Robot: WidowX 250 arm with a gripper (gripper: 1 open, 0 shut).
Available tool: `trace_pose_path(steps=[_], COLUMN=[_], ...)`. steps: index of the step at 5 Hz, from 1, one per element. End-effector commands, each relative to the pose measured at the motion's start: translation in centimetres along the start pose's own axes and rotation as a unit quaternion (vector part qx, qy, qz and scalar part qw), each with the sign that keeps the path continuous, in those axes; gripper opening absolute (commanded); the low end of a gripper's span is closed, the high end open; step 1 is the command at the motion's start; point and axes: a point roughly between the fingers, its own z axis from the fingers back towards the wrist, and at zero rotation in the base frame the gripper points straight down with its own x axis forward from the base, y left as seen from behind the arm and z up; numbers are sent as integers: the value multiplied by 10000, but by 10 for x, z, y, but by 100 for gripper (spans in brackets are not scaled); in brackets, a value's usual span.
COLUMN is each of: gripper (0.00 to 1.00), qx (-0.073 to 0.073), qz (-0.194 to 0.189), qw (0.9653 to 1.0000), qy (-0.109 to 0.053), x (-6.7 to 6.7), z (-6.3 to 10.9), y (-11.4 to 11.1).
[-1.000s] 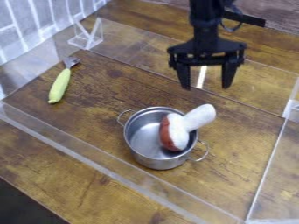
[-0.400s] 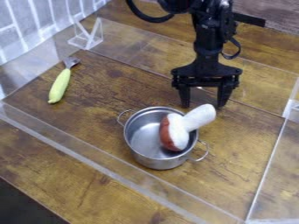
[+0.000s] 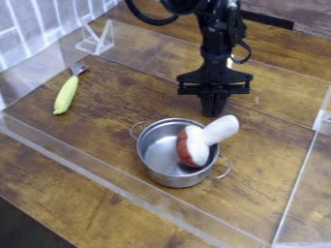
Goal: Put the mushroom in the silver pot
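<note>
The mushroom lies in the silver pot, its reddish-brown cap down inside and its white stem leaning out over the far right rim. The pot stands near the middle of the wooden table. My gripper hangs pointing down just behind the pot, close to the stem's tip. Its black fingers are pressed together and I see nothing between them. Whether they touch the stem I cannot tell.
A slim yellow-green vegetable lies at the left. Low clear plastic walls fence the work area at front, left and right. A clear plastic stand sits at the back left.
The gripper has come down and shifted left toward the pot, and its fingers have gone from spread wide to shut. Mushroom and pot have not moved.
</note>
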Motion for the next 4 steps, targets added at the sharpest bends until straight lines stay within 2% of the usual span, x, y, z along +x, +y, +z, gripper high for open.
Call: trace_pose_path(steps=[1,4], gripper=[100,100], qx=[-88,-223], qz=[374,344], qw=[9991,9991], qy=[-189,-121], x=[18,28], z=[21,50], y=[4,13])
